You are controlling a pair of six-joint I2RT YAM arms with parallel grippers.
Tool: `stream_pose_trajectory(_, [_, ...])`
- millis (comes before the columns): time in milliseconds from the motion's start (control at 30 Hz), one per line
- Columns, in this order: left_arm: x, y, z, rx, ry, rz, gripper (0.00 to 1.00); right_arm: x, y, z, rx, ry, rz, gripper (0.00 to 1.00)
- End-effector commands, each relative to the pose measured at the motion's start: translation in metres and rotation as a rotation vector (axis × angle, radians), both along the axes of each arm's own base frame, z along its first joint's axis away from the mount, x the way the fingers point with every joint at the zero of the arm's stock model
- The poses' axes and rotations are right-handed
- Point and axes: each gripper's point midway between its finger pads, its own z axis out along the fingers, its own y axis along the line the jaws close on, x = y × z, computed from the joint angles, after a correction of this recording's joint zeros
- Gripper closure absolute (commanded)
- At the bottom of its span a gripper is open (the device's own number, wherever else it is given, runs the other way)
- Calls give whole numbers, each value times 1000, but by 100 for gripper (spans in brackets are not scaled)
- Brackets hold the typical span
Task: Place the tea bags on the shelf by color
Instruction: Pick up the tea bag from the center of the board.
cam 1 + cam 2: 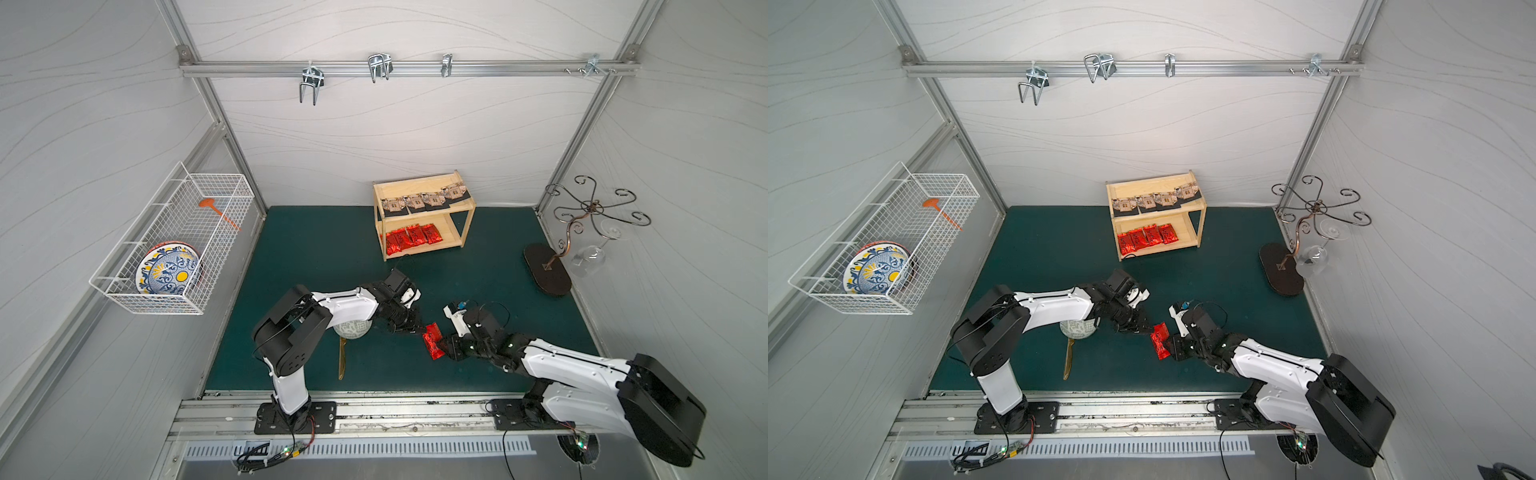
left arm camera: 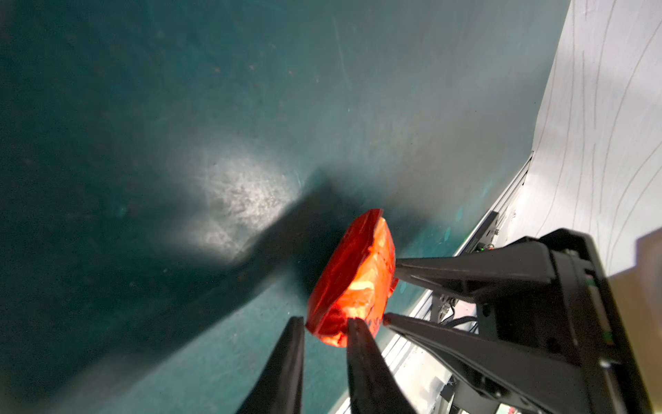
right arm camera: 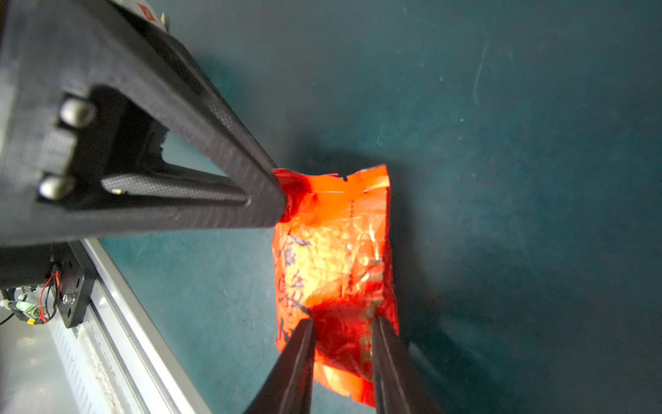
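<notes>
One red foil tea bag (image 1: 432,341) (image 1: 1159,341) hangs above the green mat between both arms. My left gripper (image 1: 417,330) (image 2: 326,322) is shut on one end of it (image 2: 354,279). My right gripper (image 1: 444,348) (image 3: 344,322) is open at the opposite end (image 3: 333,258), both fingertips at the same face. The light-wood shelf (image 1: 415,183) (image 1: 1152,183) stands at the back. Several beige-brown tea bags (image 1: 424,201) lie in a row on its top tier. Several red tea bags (image 1: 409,239) lie on its lower tier.
A patterned bowl (image 1: 351,330) and a gold utensil (image 1: 341,359) sit under my left arm. A white wire basket (image 1: 216,199) with a plate hangs on the left wall. A metal glass stand (image 1: 548,270) with a wine glass (image 1: 588,259) is at the right.
</notes>
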Motion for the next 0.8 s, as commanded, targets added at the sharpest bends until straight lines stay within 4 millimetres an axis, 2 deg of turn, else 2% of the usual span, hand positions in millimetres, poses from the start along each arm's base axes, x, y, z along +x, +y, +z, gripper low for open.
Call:
stream_pose_trajectory(0, [4,-12,3,-21,-15,-29,71,-4,-4,-8,-16,22,3,68])
stream_pose_trajectory(133, [4,-13,2,-15,-15,-30,76,-4,-5,-8,-17,21,4,69])
stream_pose_trajectory(300, [5,-12,-1,-1,-13,-24,99,-4,-7,-6,-16,16,-2,69])
stream_pose_trajectory(400, [5,-10,-1,7,-12,-19,100,-2,-10,-1,-15,8,-16,66])
stream_pose_trajectory(533, [9,-6,7,24,-41,7,100,8,-16,23,4,-25,-94,53])
stream_pose_trajectory(667, [31,5,31,-21,-85,145,100,24,-30,50,75,-13,-302,38])
stream_pose_trajectory(767, [54,11,53,-151,-74,278,100,30,-29,68,201,27,-393,37])
